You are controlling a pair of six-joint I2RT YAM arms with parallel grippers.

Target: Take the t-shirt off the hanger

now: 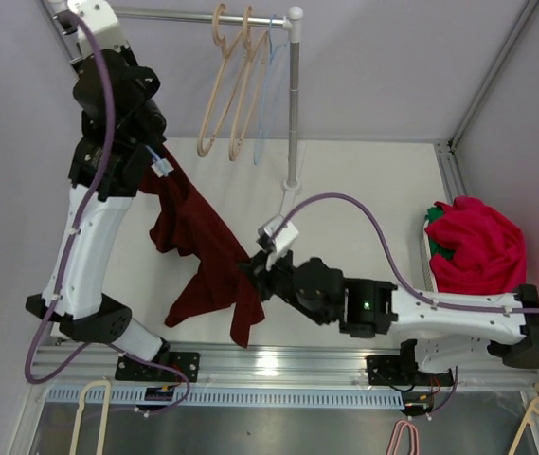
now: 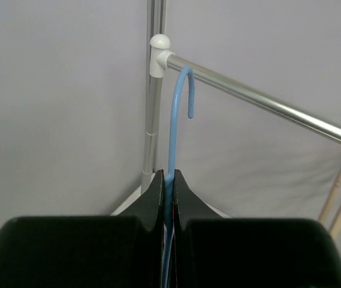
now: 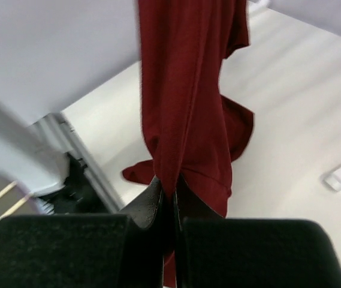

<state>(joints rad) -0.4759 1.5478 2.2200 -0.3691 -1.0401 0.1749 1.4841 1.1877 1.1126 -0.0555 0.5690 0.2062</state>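
Top view: the dark red t-shirt [image 1: 198, 237] [image 1: 158, 163] is hanging at centre left, stretching between the left gripper at upper left and the right gripper [image 1: 256, 270] at centre. Left wrist view: the jaws are clamping the blue hanger [image 2: 173, 120] below its hook, near the rail [image 2: 266, 102]. Right wrist view: the jaws are pinching t-shirt fabric.

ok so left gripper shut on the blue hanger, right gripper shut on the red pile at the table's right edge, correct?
Half right. The left gripper is shut on the blue hanger, but the right gripper is shut on the dark red t-shirt, not the red pile, which lies untouched. The right wrist view shows it.
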